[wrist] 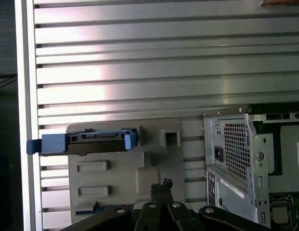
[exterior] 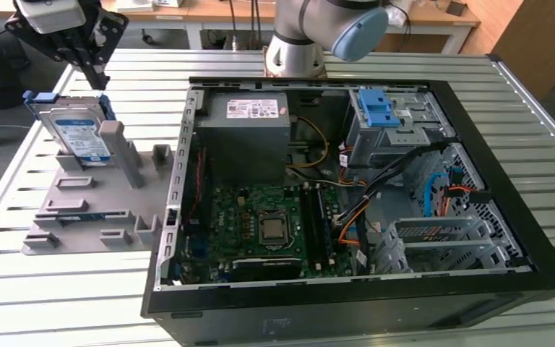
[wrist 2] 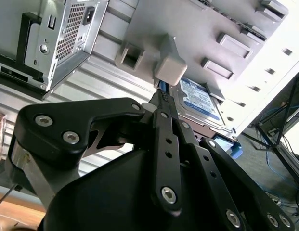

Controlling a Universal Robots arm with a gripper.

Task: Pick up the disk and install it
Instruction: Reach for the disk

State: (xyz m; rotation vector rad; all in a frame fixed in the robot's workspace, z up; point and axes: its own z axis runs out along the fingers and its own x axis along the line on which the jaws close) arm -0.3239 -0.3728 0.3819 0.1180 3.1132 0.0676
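Disk (exterior: pixel 77 134) stands on its edge in a grey plastic holder (exterior: pixel 84 217) on the slatted metal bench (exterior: pixel 66 303), at the exterior view's left. Its blue-and-white label is turned toward the camera, and the blue frame goes round its edges. It leans against a tall grey post of the holder. In the first wrist view the disk (wrist: pixel 98 142) shows from above as a narrow dark strip with blue ends, at one edge of the holder (wrist: pixel 115 173). In the second wrist view its label (wrist 2: pixel 200 103) shows beside a grey post of the holder (wrist 2: pixel 188 29).

The pincer (exterior: pixel 96 78) hangs over the holder, near the upper edge of the disk, and does not hold it. In both wrist views its two black fingers meet at the tips (wrist 2: pixel 161 96) (wrist: pixel 162 185), so the pincer is closed and has nothing between them.

At the exterior view's right an open computer case (exterior: pixel 509 275) lies on the bench. Inside it are a grey power supply box (exterior: pixel 248 123), a green board (exterior: pixel 268 224) and a blue latch piece (exterior: pixel 379 108) on a metal cage.
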